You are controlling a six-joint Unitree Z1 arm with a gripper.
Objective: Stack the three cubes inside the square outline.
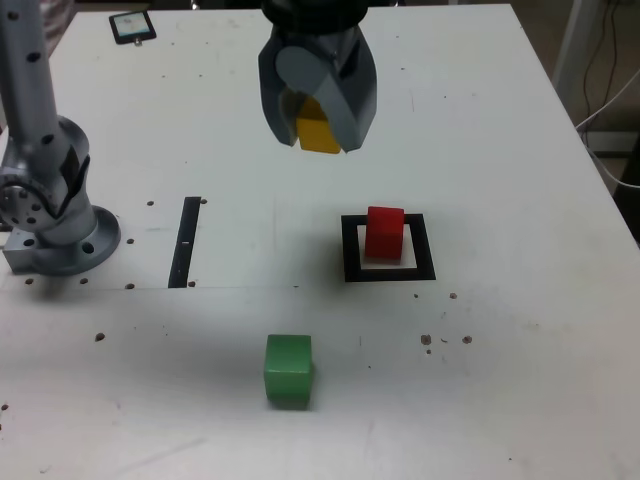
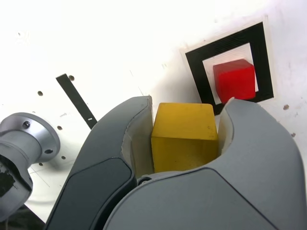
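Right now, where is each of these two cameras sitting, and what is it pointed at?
Exterior view: off the arm, high, looking down on the white table; shows the arm's grey base and gripper.
Wrist view: on the wrist, looking past the grey jaws at the table.
Shared: small yellow cube clamped in the gripper, small red cube in the black square outline, thin black strip. The green cube shows only in the exterior view.

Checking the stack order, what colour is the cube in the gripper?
Yellow cube, clearest in the wrist view.

Yellow cube [image 1: 320, 134], red cube [image 1: 384, 231], green cube [image 1: 288, 370], square outline [image 1: 389, 272] – blk frame, wht centre, grey fingers [image 1: 340, 105]
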